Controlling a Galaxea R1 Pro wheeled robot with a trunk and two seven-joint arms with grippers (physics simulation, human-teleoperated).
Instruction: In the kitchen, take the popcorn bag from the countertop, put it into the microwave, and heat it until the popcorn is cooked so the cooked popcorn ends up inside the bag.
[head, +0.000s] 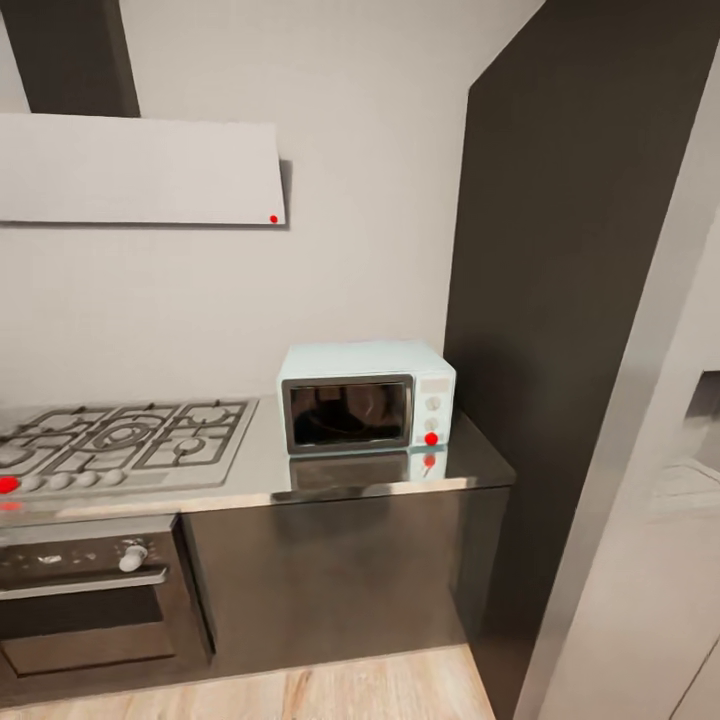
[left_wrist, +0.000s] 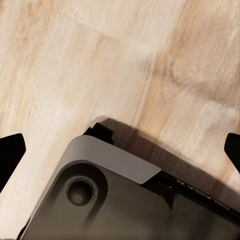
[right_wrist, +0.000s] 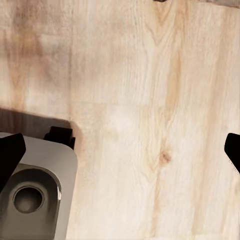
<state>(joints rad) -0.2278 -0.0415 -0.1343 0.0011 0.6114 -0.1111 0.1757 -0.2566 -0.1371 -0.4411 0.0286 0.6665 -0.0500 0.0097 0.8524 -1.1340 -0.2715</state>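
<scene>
1. The kitchen had pale grey walls, a dark tall cabinet (head: 580, 300) on the right, a pale hood (head: 140, 170) on the wall, and a light wooden floor (head: 380, 690) below.
2. The glossy grey desk (head: 470, 465) ran over dark cabinet fronts, with the gas hob (head: 120, 440) set into its left part and the steel oven (head: 85, 590) beneath that.
3. The microwave (head: 365, 395) stood at the desk's right end, close to the back wall, its dark glass door closed and a red marker by its lower knob.
4. I could not find the popcorn bag on the stretch of desk I saw, so I judged it lay elsewhere along the counter.
5. My left claw (left_wrist: 120, 147) hung over the floor with its dark fingertips (left_wrist: 10, 150) spread wide, released and empty, above a corner of the robot's base (left_wrist: 125, 200).
6. My right claw (right_wrist: 120, 150) was the same: splayed fingertips (right_wrist: 10, 152), nothing between them, floor beneath.
7. Risks as I judged them: driving on with the bag unseen could waste the approach, and the tall cabinet close beside the microwave might crowd the right arm or the opening door.
</scene>
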